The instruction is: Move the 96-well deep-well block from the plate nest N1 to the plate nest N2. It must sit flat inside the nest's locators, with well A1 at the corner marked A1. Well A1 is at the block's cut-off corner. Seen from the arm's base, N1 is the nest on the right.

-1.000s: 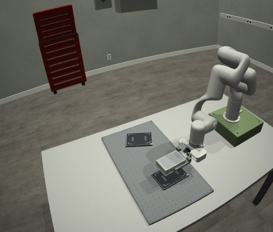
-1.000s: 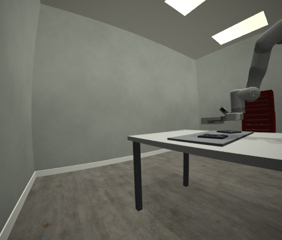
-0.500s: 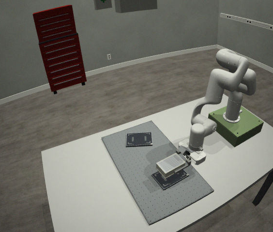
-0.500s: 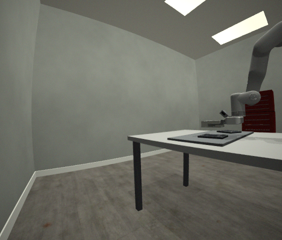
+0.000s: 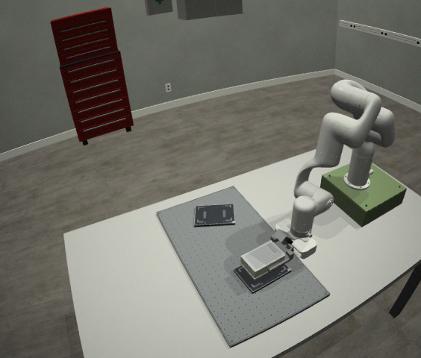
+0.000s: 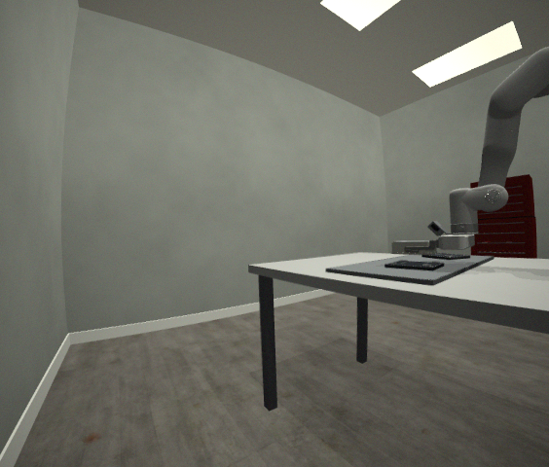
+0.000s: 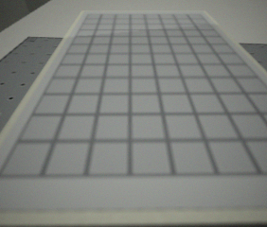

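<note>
Tool [image 5: 268, 256] [image 6: 418, 246] has fingers shut on opp. sides of the block [image 5: 263, 259] [image 6: 405, 245] [image 7: 133, 113], held approx. level just above N2 nest [image 5: 251, 283] [image 6: 415, 265], not seated; N1 nest [image 5: 214, 215] [image 6: 446, 256], also on the table [image 5: 118, 269] [image 6: 305, 266] w/ N2, has no block.

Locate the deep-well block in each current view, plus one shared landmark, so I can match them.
Top: deep-well block right of centre, low in the picture, above the nearer nest.
Exterior: right of centre, just below mid-height.
Wrist: fills most of the picture.
Shared landmark: grey perforated board.
</note>
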`<state>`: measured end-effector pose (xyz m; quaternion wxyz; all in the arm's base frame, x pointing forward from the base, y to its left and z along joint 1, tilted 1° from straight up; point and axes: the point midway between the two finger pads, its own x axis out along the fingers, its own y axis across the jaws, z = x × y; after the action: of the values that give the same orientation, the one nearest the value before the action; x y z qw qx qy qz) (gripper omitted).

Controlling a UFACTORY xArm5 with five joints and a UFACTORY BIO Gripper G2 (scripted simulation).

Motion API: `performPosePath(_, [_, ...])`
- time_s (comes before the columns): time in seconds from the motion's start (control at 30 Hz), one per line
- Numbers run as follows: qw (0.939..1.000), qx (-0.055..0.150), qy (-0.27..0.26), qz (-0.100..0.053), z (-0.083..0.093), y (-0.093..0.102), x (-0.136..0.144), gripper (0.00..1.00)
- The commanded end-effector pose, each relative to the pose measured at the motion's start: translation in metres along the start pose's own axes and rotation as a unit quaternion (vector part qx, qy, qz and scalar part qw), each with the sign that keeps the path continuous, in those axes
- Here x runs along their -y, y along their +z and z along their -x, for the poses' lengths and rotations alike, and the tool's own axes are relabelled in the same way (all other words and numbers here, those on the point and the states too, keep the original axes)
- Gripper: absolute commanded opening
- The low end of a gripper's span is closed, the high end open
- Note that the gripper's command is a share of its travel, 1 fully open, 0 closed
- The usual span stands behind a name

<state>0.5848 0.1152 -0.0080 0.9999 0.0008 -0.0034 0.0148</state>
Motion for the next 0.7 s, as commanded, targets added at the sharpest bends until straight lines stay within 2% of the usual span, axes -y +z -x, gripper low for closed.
performPosePath(0.0, [1.0, 0.001, 0.0, -0.006, -0.002, -0.006, 0.0, 0.0])
performPosePath(0.33, [1.0, 0.001, 0.0, -0.006, -0.002, -0.021, -0.001, 0.0])
performPosePath(0.67, [1.0, 0.001, 0.0, -0.006, -0.002, -0.021, -0.001, 0.0])
